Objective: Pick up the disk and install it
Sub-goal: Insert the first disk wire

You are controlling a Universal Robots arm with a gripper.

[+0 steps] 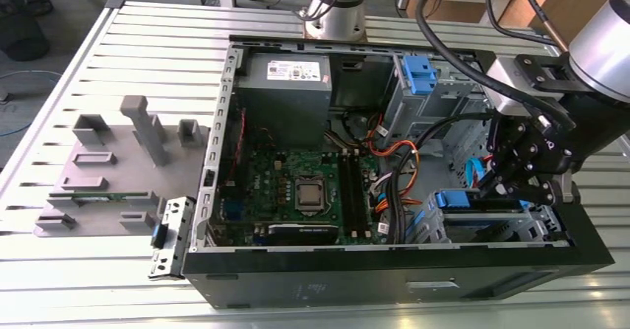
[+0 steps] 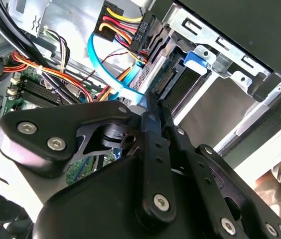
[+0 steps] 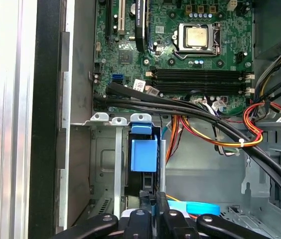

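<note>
— Slatted metal table (image 1: 118, 34) carries an open computer case (image 1: 394, 277). Where is the gripper (image 1: 512, 189)?

— Inside the case, at the drive bay (image 3: 103, 164), fingers (image 3: 149, 199) clenched together. The disk (image 1: 482, 201) sits slotted in that bay, blue rail (image 3: 144, 154) showing, beside the motherboard (image 1: 305, 189).
</note>
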